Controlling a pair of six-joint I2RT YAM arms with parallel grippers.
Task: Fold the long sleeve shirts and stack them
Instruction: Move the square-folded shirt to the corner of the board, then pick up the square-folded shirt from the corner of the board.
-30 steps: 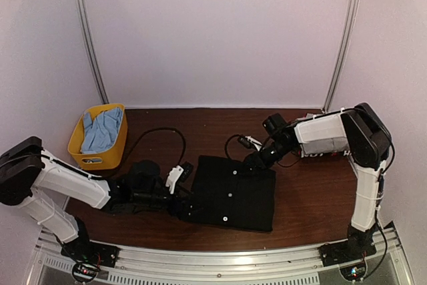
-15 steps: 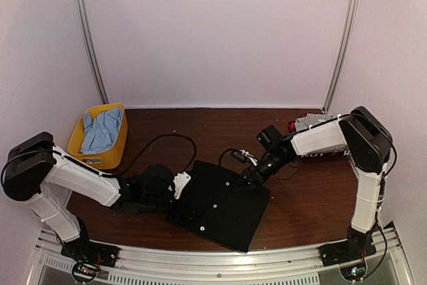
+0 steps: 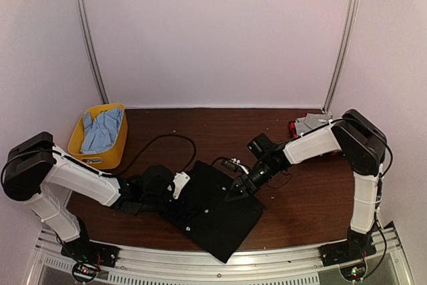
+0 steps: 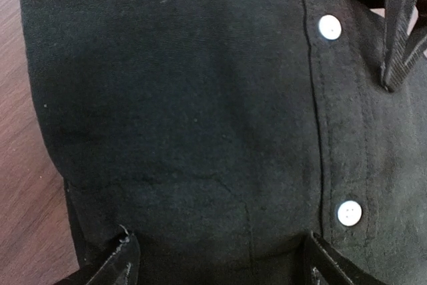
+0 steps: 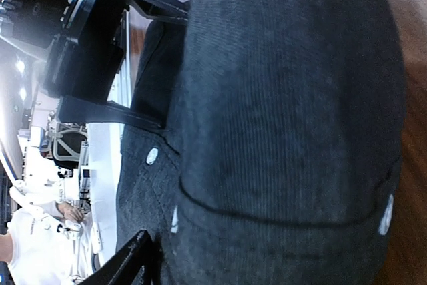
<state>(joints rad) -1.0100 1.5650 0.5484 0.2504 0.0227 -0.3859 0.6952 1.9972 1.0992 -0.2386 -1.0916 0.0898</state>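
Shirt [image 3: 213, 217]: turned, slid nearer.
Left gripper [image 4: 220, 259]: jaws wide over shirt.
Right gripper [image 3: 238, 190]: jaws, cannot tell.
Advice: move both ends together.

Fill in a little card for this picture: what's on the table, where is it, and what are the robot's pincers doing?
Black shirt: folded, white buttons, lying slantwise on the table
Left pincer: open, fingers spread at the shirt's left side
Right pincer: at the shirt's far right side; open or shut unclear
Basket: yellow, far left, blue cloth inside
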